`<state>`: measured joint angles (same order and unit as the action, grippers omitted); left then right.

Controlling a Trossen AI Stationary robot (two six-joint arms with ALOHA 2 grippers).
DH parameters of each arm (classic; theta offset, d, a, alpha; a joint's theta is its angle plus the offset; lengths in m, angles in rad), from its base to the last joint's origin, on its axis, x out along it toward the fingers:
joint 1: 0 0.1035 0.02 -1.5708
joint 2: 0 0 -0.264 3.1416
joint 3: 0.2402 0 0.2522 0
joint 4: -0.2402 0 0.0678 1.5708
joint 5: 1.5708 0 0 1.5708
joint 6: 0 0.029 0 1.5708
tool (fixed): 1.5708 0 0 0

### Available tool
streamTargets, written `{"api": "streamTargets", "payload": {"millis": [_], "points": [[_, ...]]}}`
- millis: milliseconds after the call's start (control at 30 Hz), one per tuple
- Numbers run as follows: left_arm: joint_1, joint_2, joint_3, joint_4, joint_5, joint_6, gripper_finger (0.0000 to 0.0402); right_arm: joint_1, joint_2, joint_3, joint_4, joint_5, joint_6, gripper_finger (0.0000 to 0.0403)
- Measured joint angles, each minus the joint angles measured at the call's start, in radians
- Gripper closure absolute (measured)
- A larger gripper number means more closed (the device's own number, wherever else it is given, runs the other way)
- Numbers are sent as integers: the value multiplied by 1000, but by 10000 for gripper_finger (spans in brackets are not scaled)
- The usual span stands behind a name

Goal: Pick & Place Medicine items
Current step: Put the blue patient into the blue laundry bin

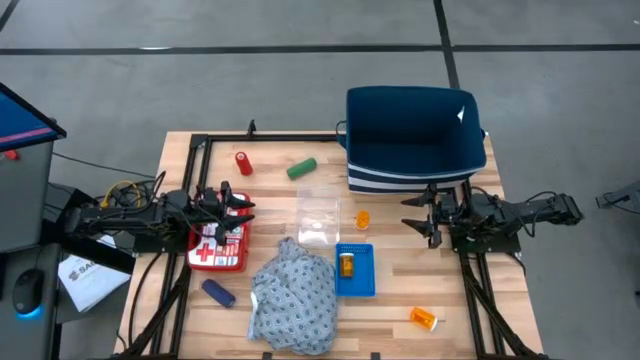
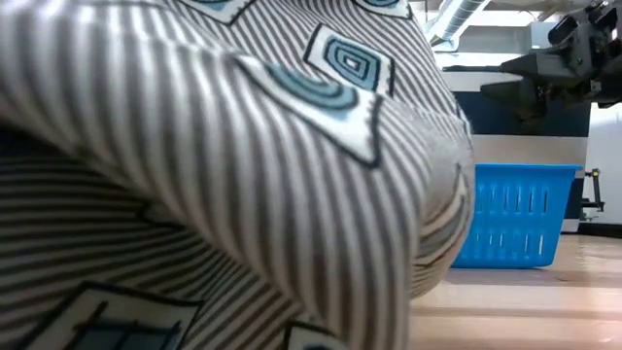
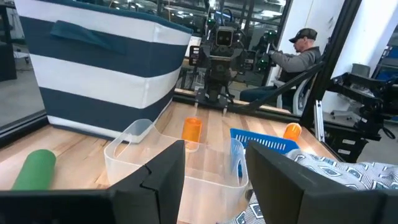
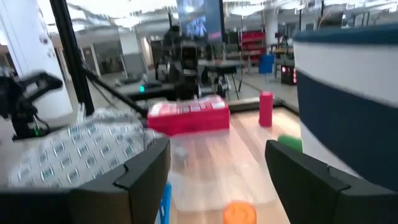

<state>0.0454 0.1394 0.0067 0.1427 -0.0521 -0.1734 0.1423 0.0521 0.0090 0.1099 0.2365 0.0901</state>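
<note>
Lettering is not readable on any item; the only marking is a red cross on the red first-aid case under the left hand, whose fingers are spread. On the slatted wooden bench lie a red tube, green tube, dark-blue tube and orange pill bottles: one beside the clear container, one in the blue tray, one near the front edge. The right hand, fingers spread, hovers beside the striped bin; beyond is a workshop with a seated person.

Left gripper hovers over the red-and-white first-aid case, fingers apart. Right gripper waits beside the striped bin — fingers apart. One orange pill bottle lies in the blue tray.
</note>
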Motion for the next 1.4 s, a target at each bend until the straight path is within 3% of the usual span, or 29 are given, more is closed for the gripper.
{"api": "streamTargets", "payload": {"millis": [700, 967, 1400], "points": [[0, 0, 0, 1, 0, -1, 238, 0, 0, 0, 63, 0, 54, 143], [0, 0, 0, -1, 0, -1, 238, 0, 0, 0, 62, 0, 158, 143], [0, 0, 0, -1, -9, 0, 238, 0, 0, 0, 45, 0, 157, 143]]}}
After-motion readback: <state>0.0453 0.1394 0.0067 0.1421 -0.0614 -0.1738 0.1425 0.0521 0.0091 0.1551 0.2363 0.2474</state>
